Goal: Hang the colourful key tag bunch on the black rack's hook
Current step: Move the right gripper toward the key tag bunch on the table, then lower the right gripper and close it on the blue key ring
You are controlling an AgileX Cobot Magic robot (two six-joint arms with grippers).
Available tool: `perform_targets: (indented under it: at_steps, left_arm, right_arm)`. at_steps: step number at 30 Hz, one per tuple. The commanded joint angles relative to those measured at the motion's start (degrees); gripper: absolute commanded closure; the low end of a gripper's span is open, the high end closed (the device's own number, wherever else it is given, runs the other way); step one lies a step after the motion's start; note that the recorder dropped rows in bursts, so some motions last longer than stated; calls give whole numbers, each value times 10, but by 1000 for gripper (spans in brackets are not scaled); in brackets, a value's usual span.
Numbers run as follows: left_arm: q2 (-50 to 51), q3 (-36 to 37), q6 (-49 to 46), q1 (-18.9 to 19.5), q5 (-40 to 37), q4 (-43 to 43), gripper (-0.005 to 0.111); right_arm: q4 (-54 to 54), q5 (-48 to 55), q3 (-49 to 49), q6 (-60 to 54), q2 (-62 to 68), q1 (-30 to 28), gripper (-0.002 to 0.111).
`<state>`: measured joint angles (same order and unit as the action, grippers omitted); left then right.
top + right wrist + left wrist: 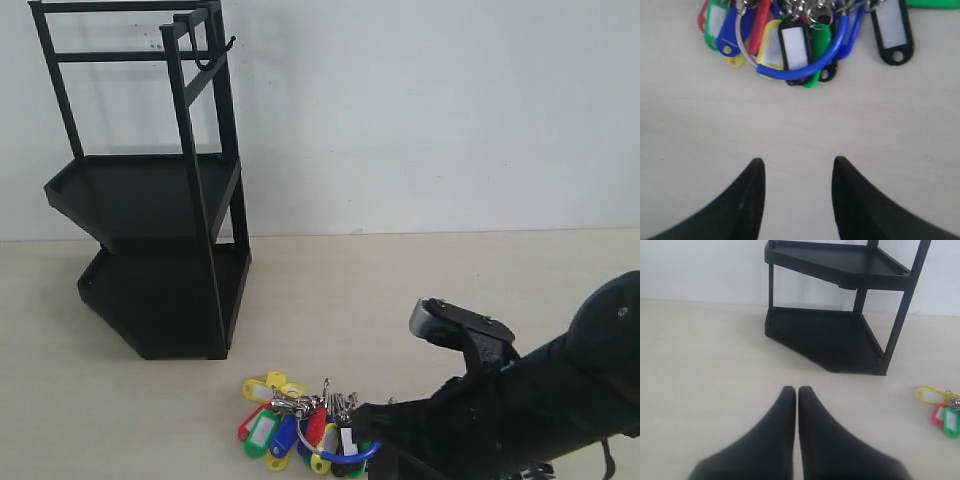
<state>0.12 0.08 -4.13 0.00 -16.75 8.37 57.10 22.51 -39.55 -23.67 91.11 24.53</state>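
The colourful key tag bunch (300, 425) lies flat by the bench's (450, 290) front edge, its blue loop (805, 71) facing the right pincer (799, 162), spread just short as if to take it, while the left pincer (797, 390) sits pressed together and the black rack's (140, 190) hook (215, 58) hangs bare.

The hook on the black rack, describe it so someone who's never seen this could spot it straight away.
Find the tall black rack at the left of the exterior view. At its top right corner a small curved hook juts out; unlike the straight bars around it, its tip curls upward.
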Motion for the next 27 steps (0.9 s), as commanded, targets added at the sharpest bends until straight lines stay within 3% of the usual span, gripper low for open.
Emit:
perform_targets:
  at_steps: [1,7,12,21,23,24,27]
  left_arm:
    - [-1,-1,-2,0,5,-3,102]
    - [-1,-1,-2,0,5,-3,102]
    - [-1,-1,-2,0,5,-3,102]
    - [-1,-1,-2,0,5,-3,102]
    - [-1,-1,-2,0,5,-3,102]
    - [-1,-1,-2,0,5,-3,102]
    - [-1,-1,-2,0,5,-3,102]
  right_arm:
    - [26,27,-35,-102,21,13,70]
    - [25,-29,-45,-365,23,83,70]
    - [21,-115,-45,-416,23,114,70]
    - [20,-154,-45,-525,82,114,70]
    - [20,-170,-45,-543,91,114,59]
    - [20,-181,-45,-554,95,114,48]
    - [20,-197,-45,-579,96,114,49]
